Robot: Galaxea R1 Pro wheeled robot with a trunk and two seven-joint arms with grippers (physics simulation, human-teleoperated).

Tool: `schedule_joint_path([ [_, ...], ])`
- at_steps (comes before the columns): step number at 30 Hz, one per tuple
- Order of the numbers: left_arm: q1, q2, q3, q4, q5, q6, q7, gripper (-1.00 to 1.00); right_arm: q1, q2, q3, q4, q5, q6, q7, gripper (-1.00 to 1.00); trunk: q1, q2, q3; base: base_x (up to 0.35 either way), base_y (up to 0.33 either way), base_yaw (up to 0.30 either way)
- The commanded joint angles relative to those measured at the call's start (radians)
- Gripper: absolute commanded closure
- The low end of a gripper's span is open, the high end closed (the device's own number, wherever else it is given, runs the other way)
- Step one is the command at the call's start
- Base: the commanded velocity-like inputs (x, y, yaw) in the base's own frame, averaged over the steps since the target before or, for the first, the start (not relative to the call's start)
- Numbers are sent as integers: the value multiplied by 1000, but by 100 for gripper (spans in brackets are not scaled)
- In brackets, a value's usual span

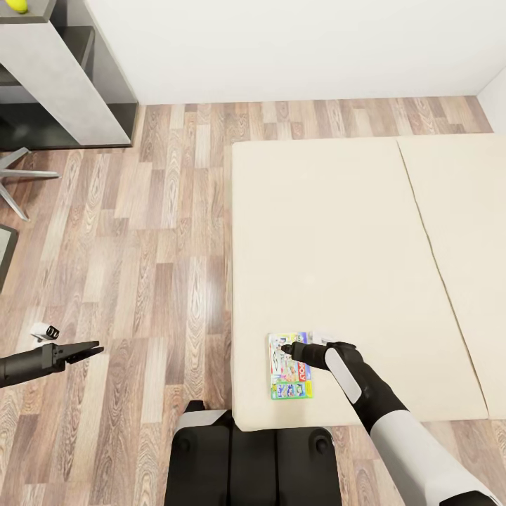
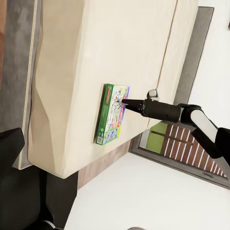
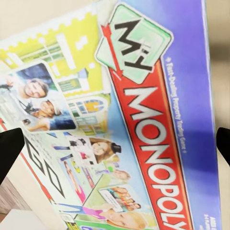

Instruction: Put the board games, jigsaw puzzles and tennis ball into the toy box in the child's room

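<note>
Head view, bed: the cream mattress of the bed (image 1: 337, 260) fills the middle and right, with plank floor (image 1: 140, 246) to its left.
Head view, board game: one flat colourful board game (image 1: 289, 366) lies near the mattress's near edge, close to the robot's base.
Head view, right gripper: the right gripper (image 1: 288, 347) reaches over the box's far end from the right side, its tip above the cover; whether the fingers are spread cannot be told from here.
Head view, left gripper: the left gripper (image 1: 97, 347) hangs over bare floor, well apart from the bed, fingers spread wide apart, holding nothing.
Head view, table: a corner of the table (image 1: 56, 77) sits at upper left, with a small yellow-green tennis ball (image 1: 19, 5) on its top edge.
Left wrist view: this one gives a side look at the bed, showing the box's green edge (image 2: 103, 115) and that it lies flat on the mattress beside a corner; the right gripper's dark tip (image 2: 125, 101) meets the cover near one end.
Right wrist view: the cover (image 3: 120, 124) is close enough to read "MONOPOLY" on a red band, with photos of people; the two dark fingertips (image 3: 9, 148) stand wide apart at opposite sides, with the box between them and not pinched.
</note>
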Motion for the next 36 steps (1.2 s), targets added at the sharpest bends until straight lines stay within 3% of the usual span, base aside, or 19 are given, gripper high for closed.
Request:
schedule_joint_path([
  [1,0,1,0,0,0,11,-4,-100,0,-1,4,-1,-9,2,-8,-100,1,-2,-1,0,0,0],
  [36,0,2,0,2,0,11,-4,-100,0,-1,4,-1,-9,2,-9,-100,1,-2,-1,0,93,0],
])
